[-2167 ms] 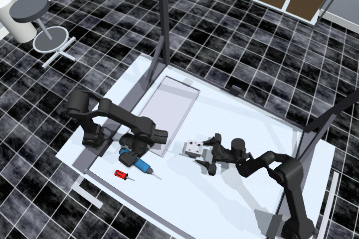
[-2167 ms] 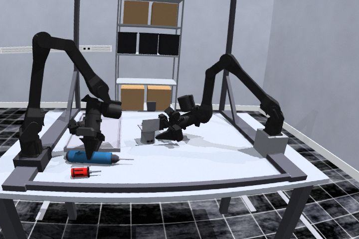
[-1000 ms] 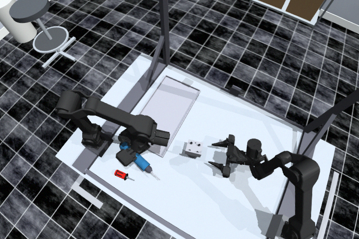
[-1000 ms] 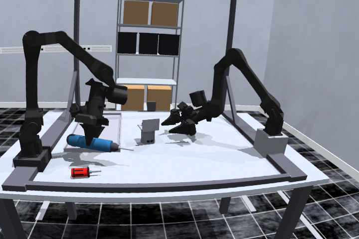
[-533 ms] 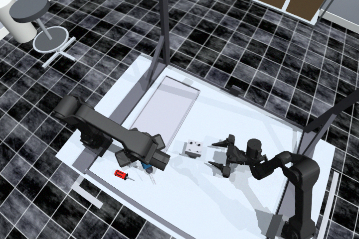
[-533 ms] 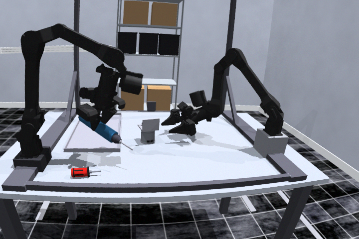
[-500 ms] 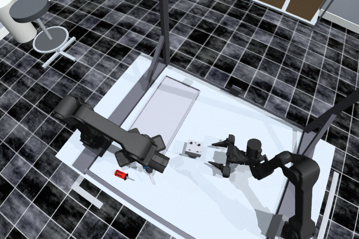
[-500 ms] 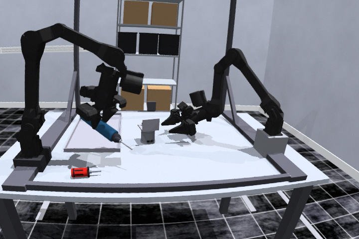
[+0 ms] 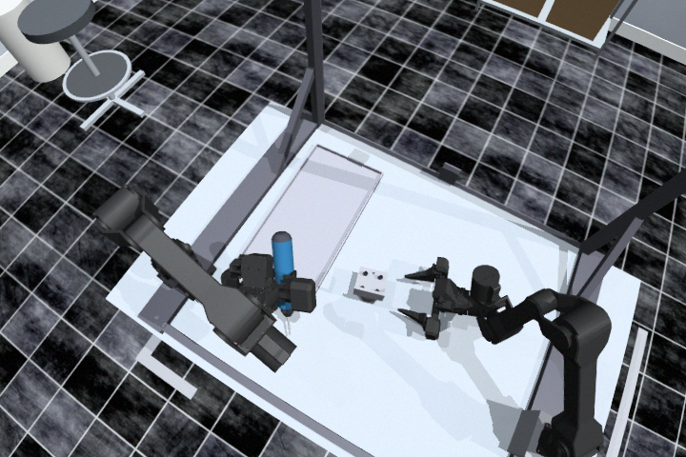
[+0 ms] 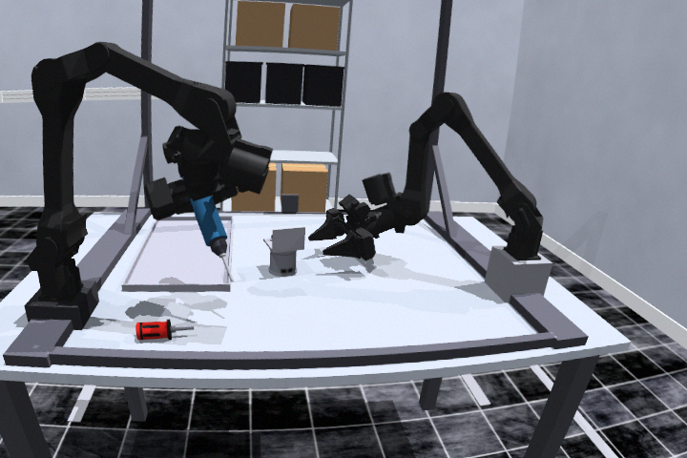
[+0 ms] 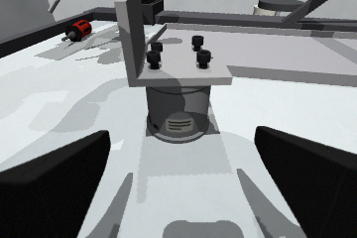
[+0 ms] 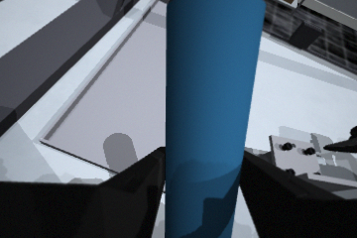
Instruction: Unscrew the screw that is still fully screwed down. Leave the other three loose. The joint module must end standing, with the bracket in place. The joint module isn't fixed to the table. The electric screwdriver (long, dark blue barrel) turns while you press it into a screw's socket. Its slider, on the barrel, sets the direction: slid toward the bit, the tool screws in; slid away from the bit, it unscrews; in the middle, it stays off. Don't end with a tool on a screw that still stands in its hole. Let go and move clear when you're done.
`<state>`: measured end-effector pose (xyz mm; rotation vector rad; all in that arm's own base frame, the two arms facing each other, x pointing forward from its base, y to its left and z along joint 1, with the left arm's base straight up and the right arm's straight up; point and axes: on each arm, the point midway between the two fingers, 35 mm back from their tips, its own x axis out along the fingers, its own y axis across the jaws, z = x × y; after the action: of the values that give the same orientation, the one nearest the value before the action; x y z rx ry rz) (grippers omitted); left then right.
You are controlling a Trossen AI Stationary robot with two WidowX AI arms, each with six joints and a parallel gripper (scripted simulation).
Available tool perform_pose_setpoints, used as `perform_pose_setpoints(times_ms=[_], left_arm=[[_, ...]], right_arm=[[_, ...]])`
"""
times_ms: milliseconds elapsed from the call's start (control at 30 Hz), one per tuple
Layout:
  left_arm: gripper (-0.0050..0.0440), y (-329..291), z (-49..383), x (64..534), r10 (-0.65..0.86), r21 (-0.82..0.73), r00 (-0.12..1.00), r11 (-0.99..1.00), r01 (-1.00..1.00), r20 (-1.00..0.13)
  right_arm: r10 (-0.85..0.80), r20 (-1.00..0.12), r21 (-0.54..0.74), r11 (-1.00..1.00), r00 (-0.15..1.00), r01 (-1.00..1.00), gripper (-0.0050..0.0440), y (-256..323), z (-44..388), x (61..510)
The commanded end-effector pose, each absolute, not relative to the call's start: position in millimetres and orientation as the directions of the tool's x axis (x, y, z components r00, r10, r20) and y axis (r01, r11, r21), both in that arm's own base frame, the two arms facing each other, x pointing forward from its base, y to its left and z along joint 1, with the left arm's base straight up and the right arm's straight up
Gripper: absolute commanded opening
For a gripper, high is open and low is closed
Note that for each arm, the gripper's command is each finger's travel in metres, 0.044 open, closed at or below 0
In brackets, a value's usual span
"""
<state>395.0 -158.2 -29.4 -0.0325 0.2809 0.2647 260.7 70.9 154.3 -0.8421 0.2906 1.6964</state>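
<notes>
The joint module [image 10: 283,263] [image 11: 178,109] stands upright with the grey bracket [image 10: 288,239] [image 11: 181,79] [image 12: 281,161] on top. Several black screws stand in the bracket; in the left wrist view the far left screw [image 11: 157,47], by the upright wall, sits lower than the far right screw [image 11: 197,41]. My left gripper [image 9: 400,294] [image 10: 317,243] [image 11: 183,136] is open and empty, a short way from the module, facing it. My right gripper [image 9: 284,286] [image 12: 200,155] is shut on the electric screwdriver [image 9: 283,258] [image 10: 209,221] [image 12: 206,99], held raised and tilted, bit downward, clear of the module. Its slider is not visible.
A shallow tray [image 9: 312,205] [image 10: 176,287] lies behind and beneath the raised screwdriver. A small red screwdriver [image 10: 153,329] [image 11: 79,31] lies near the front edge. Dark frame rails [image 10: 301,354] border the table, with uprights at the back.
</notes>
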Motion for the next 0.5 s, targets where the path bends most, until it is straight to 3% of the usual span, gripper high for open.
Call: perform_pose_setpoints(times_ms=[0,233,467], left_arm=[[0.0400,-161.0,-20.5,398.5,0.251,-0.016,0.932,0.964,-0.264,-0.262],[0.0400,-161.0,-20.5,398.5,0.251,-0.016,0.932,0.964,-0.264,-0.262],[0.0400,-161.0,-20.5,398.5,0.251,-0.016,0.932,0.964,-0.264,-0.262]], right_arm=[[0.825,-0.562,-0.291,-0.142,0.049,-0.946,0.0165,76.9,176.8,263.8],[0.892,-0.420,-0.271,0.054,0.169,-0.961,0.0165,86.3,190.0,266.8],[0.906,-0.359,-0.251,0.136,0.223,-0.958,0.0165,89.3,193.5,267.7]])
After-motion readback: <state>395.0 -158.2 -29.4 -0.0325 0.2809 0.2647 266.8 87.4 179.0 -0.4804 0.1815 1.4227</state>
